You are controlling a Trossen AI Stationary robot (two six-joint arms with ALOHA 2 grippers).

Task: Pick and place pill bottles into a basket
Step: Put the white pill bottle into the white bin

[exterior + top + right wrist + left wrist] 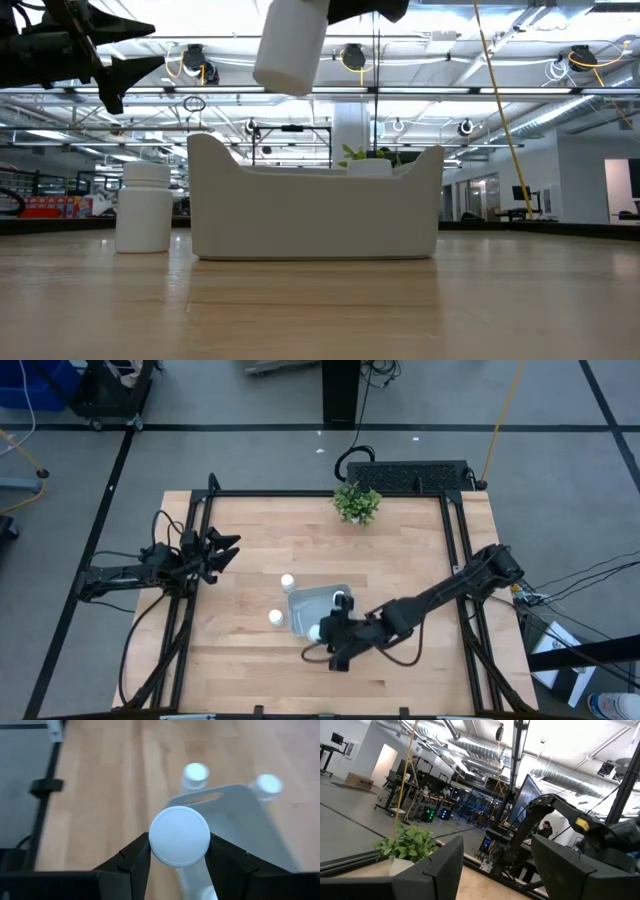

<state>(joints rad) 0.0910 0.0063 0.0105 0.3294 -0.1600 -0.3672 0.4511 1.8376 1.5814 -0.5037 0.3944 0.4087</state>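
The basket [305, 603] sits near the middle of the wooden table [420, 550], and everything here is placed from it. The right gripper [322, 634] hangs over the basket's near edge, its two dark fingers [132, 862] clamped on a pill bottle [179, 836], pinching its sides just under the white cap. In the low view that held bottle [290, 45] hangs tilted in the air, above the basket's [315, 205] left half and clear of its rim. Two more pill bottles stand upright on the table outside the basket: one [288, 582] just beside its far left corner, the other [276, 617] just beside its left wall, towards the near side. The right wrist view shows both of them past the basket's [235, 812] far end, one [195, 774] next to the handle slot and one [268, 784] at the other corner. Another bottle [340, 598] lies inside the basket by its right wall, and in the low view only its top [369, 168] peeks over the rim. The left gripper [232, 548] waits well apart from the basket, off to its left and raised above the table, with its fingers [435, 870] spread wide and holding nothing. A small green plant [357, 503] stands at the table's far edge, well beyond the basket.
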